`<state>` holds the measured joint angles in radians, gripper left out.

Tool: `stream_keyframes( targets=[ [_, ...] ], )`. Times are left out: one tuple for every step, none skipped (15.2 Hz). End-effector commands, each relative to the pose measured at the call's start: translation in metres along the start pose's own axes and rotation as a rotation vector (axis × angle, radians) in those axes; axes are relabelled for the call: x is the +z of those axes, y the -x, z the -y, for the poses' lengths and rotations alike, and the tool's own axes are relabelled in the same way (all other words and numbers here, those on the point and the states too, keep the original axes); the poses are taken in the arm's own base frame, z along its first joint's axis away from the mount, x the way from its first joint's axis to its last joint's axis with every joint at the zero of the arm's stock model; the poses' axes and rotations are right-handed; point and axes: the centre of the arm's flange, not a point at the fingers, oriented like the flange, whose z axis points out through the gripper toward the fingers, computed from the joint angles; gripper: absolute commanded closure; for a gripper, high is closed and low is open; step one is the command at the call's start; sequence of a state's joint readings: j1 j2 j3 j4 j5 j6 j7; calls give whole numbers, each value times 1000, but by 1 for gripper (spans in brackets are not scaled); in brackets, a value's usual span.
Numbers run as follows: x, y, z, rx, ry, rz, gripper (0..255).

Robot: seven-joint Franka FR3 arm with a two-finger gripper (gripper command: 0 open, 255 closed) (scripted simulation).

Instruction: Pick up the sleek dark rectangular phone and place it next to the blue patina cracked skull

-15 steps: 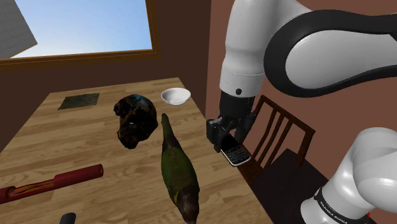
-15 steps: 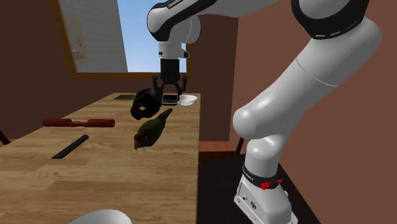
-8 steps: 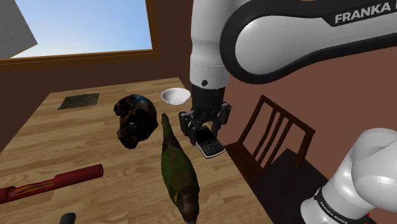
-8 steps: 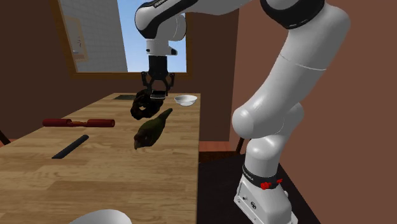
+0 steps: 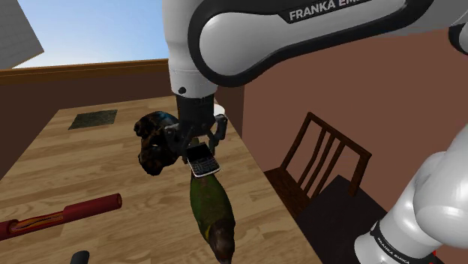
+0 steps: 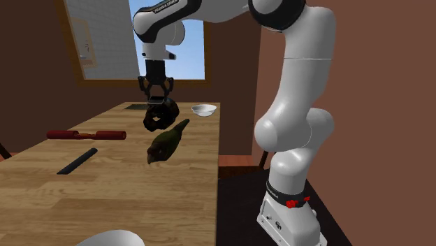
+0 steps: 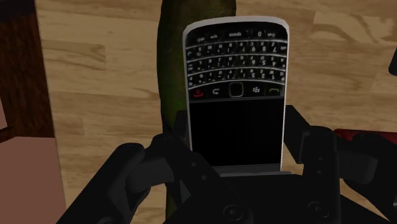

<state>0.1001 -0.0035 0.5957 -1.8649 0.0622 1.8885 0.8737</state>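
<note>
- The claw [image 5: 196, 148] is clamped on the phone [image 5: 201, 162], with one black finger on each long edge at its screen end. The keypad end juts out past the fingertips.
- In the wrist view the claw [image 7: 236, 162] holds the phone [image 7: 235, 89] face toward the camera, showing a dark screen, a silver rim and rows of small keys.
- The phone hangs clear of the wooden table [image 5: 67, 169], over one end of a long green-brown figure [image 5: 211, 210]. In the shoulder view that figure runs off toward six o'clock of the claw.
- The dark skull [image 5: 156, 141], mottled brown and bluish, sits just beside the claw at nine to ten o'clock. I cannot tell whether they touch.
- In the second exterior view the claw [image 6: 158, 95] hangs just above the skull [image 6: 164, 120], and a white bowl [image 6: 204, 109] lies at three o'clock of it.
- Farther out in the shoulder view are a red rod [image 5: 64, 214] at eight o'clock, a dark mat [image 5: 94, 118] at ten and a wooden chair [image 5: 322, 154] at three.
</note>
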Motion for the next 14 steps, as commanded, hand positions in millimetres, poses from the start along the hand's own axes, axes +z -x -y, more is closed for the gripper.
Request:
stream_keyframes(
  targets=[
    [3, -18, 20, 2, -1, -1, 255],
    [3, -27, 30, 2, -1, -1, 255],
    [4, -35, 40, 2, -1, -1, 255],
    [4, -44, 50, 2, -1, -1, 255],
    [4, -52, 60, 2, -1, -1, 255],
    [5, -61, 70, 2, -1, -1, 255],
    [5, -69, 80, 2, -1, -1, 255],
    [5, -78, 91, 2, -1, -1, 255],
    [6, -86, 101, 2, -1, -1, 255],
    [6, -90, 105, 2, -1, -1, 255],
    [11, -90, 104, 2, -1, -1, 255],
    [16, -90, 104, 2, -1, -1, 255],
    [22, -90, 104, 2, -1, -1, 255],
    [27, -90, 103, 2, -1, -1, 255]
  ],
)
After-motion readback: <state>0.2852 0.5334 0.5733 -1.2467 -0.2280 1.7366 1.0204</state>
